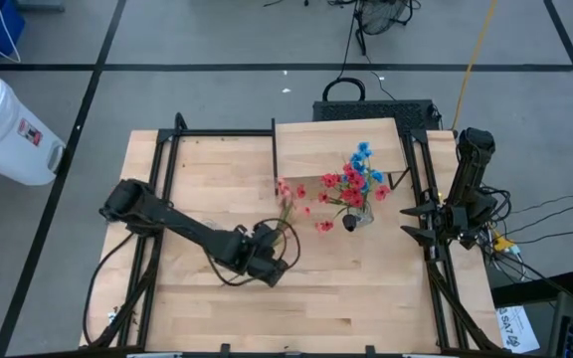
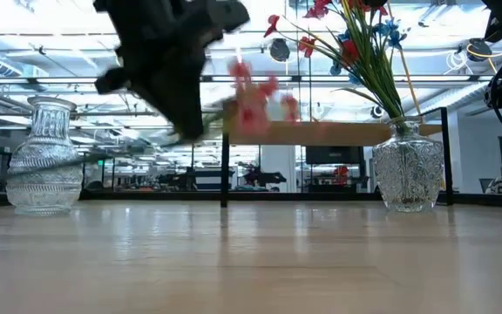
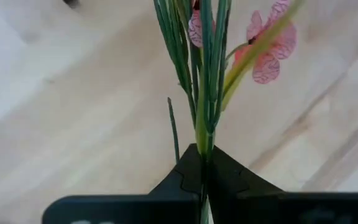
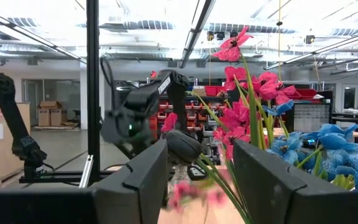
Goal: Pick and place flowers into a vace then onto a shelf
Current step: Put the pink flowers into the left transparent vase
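Fingers (image 3: 225, 180) of left gripper (image 3: 204, 177) pressed together on green stems of a pink spray (image 3: 269, 43), stems running straight out from between the tips, blossoms beyond them over bare wood. Seen from above, left gripper (image 1: 272, 261) low over the table (image 1: 366, 298) near its middle, arm reaching in from the left edge, spray (image 1: 286, 194) pointing away toward the shelf (image 1: 311, 149). From table height, same gripper (image 2: 177, 83) lifted clear of the tabletop, pink blossoms (image 2: 251, 96) blurred just beside it, level with the shelf board (image 2: 338, 133).

Right gripper (image 1: 428, 221) parked at the table's right edge, fingers (image 4: 138, 180) apart with nothing between them, facing the vase. Well apart from the left gripper.

Vase (image 2: 408, 170) of cut glass standing upright on the table just in front of the shelf, toward the right. In it, flowers (image 2: 356, 35): red and blue blossoms on green stems fanning upward above the shelf board. From above, same bunch (image 1: 351, 184) overlapping the shelf's near edge, vase mouth (image 1: 351, 224) just below it.

Second glass vase (image 2: 46, 157) upright at far left of the low view, no stems in it
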Robot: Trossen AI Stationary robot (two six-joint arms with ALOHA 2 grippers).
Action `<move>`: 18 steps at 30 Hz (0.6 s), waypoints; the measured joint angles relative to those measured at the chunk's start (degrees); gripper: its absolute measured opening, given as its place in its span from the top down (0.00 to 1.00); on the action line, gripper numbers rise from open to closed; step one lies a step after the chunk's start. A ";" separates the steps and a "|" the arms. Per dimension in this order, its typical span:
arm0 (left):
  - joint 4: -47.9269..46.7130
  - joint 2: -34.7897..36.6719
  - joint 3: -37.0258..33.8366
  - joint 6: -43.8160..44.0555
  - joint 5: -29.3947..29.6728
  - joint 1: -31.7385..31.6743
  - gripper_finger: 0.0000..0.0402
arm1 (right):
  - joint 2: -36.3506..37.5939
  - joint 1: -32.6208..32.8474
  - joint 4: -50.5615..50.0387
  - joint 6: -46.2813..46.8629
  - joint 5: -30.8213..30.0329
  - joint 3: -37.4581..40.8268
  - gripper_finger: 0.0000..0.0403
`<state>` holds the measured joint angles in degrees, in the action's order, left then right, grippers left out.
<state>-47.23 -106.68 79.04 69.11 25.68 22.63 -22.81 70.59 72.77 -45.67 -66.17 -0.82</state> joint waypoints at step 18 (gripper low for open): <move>-6.97 20.33 0.18 -1.50 40.57 12.45 0.99 | 0.00 0.00 -0.59 0.00 0.07 0.02 0.56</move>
<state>-54.20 -86.35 79.22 67.61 66.25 35.07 -22.81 70.59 72.18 -45.67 -66.11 -0.80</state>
